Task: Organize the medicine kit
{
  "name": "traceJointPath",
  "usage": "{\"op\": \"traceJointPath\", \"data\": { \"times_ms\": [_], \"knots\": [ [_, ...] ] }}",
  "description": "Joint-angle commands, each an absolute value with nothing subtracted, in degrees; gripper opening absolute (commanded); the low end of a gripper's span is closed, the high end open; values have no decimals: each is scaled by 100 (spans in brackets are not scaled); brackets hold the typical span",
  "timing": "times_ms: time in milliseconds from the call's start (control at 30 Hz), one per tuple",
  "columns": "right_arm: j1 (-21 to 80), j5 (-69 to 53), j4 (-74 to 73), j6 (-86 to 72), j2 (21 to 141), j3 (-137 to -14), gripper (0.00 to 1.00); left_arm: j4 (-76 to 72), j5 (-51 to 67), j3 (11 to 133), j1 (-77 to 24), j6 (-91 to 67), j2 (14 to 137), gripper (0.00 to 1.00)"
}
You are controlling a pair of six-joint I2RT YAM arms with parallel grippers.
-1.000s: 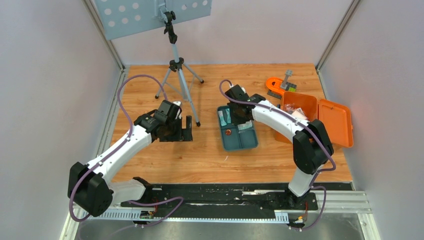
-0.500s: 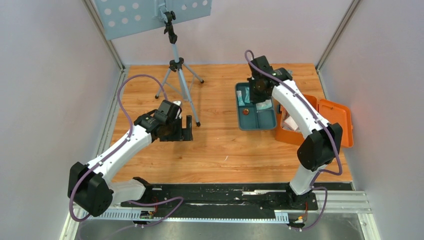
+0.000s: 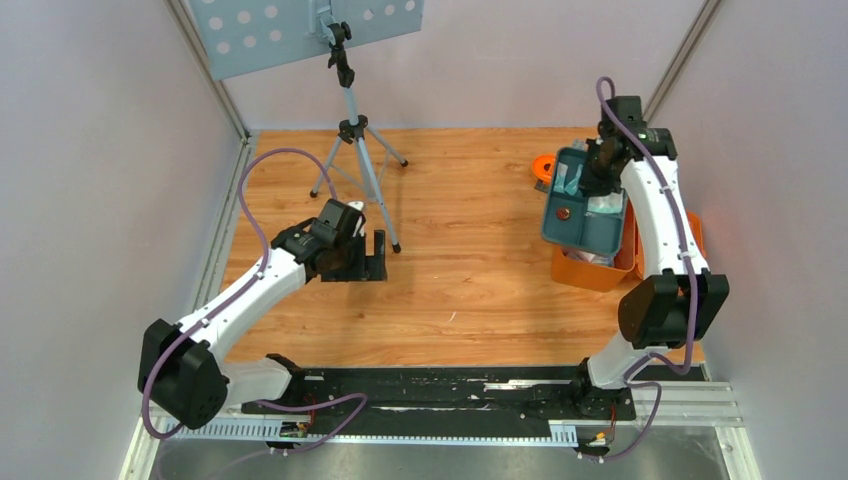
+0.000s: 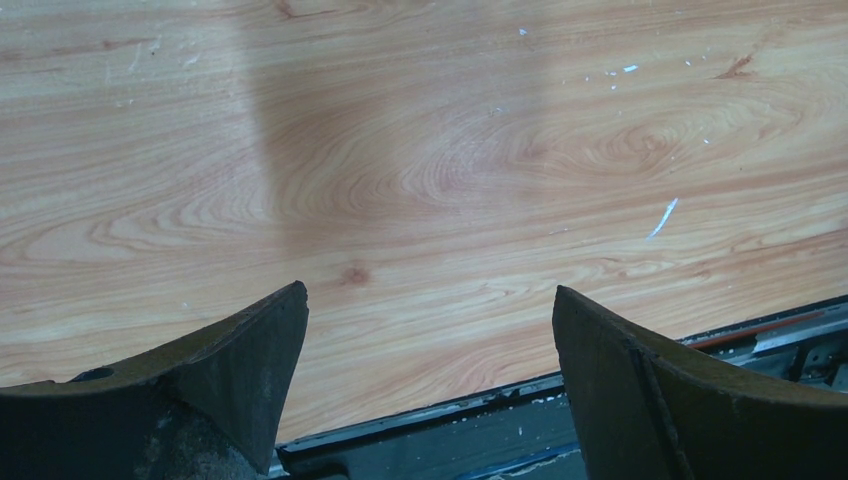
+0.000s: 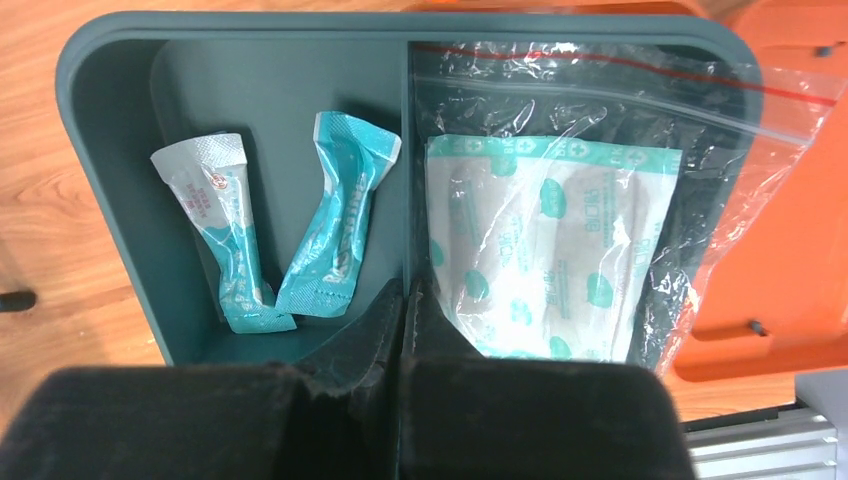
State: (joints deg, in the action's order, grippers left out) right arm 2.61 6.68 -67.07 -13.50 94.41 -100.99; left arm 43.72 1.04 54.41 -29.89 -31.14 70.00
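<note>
The kit (image 3: 590, 272) sits open at the right edge of the table (image 3: 470, 290), its lid laid out towards the right wall. A second ago the teal tray (image 3: 590, 243) lay on the wood near the middle. It has since swung right and towards the far side, and now hangs tilted above the kit's base, covering most of it. I judge this to be the step of seating the tray in the box, with lowering it and shutting the lid still to come.

The right claw (image 3: 600, 170) is pinched tight on the tray's centre divider (image 5: 406, 150) and carries the whole tray by it. The left claw (image 3: 365, 255) has not moved. It is spread wide over bare wood left of centre, holding nothing.

In the tray, a zip bag (image 5: 640, 110) with a red seal line holds a white dressing (image 5: 550, 250). The dressing is printed with teal ovals, small crosses and some characters too fine to read. The next compartment holds two crumpled teal sachets (image 5: 335, 230). One carries small red print, which is also illegible. No brand can be made out.
</note>
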Motion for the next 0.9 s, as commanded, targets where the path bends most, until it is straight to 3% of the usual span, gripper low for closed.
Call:
{"op": "traceJointPath", "data": {
  "times_ms": [0, 867],
  "knots": [
    [-335, 377, -6486, -903, 9200, -10126, 0, 4086, 167, 5467, -2922, -3023, 7017, 100],
    [-931, 620, -5853, -299, 10250, -9406, 0, 4281, 196, 5651, -2848, -3112, 7014, 100]
  ]
}}
